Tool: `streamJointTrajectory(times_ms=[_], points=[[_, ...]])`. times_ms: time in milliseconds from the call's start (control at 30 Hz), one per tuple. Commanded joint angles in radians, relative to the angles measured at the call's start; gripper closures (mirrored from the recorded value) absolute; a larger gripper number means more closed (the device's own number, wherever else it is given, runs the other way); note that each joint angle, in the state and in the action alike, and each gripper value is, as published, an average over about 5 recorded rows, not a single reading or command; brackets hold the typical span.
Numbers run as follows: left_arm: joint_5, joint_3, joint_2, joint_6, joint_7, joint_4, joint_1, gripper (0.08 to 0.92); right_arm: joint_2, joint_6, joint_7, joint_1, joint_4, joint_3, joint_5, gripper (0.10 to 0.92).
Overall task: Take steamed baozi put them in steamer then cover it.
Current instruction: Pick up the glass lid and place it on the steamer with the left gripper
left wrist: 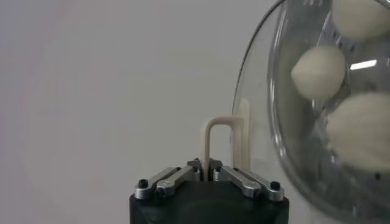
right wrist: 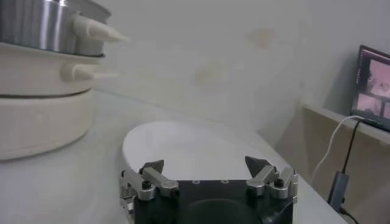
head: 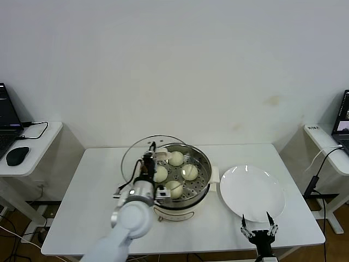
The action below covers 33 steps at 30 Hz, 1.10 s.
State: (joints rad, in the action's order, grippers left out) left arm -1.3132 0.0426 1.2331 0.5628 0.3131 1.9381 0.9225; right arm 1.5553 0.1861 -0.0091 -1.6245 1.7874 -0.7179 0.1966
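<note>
Centre frame, the left gripper [head: 154, 154] is clamped on the glass lid's handle [left wrist: 214, 143], the lid [head: 143, 158] tilted over the steamer [head: 202, 176] holding four baozi [head: 189, 172]. Right gripper [head: 260, 225], lower right, gapes by the plate [head: 252, 192].

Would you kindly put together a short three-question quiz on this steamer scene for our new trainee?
1. True or false: the plate holds one baozi.
2. How many baozi lie in the steamer?
3. The left gripper is shut on: A) a bun, B) the glass lid's handle, C) nothing.

Key: 1 false, the plate is bare; 2 four; 3 B, with the lid tilted beside the steamer while the right gripper waits open near the plate.
</note>
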Motion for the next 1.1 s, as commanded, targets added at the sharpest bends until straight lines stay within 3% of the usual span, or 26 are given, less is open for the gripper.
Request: streamJointTrajectory(times_ms=[33,1100], points=[[-0.115,0.115,0.114,0.026,0.071,-0.048,-0.045,0.858,0.003,0.002,0.006,0.001,-0.01,0.002,0.022,0.203],[-0.126,0.078,0.144,-0.015,0.041,-0.113,-0.007,0.858,-0.013,0.014,0.001,-0.009,-0.021,0.025,0.001,0.203]])
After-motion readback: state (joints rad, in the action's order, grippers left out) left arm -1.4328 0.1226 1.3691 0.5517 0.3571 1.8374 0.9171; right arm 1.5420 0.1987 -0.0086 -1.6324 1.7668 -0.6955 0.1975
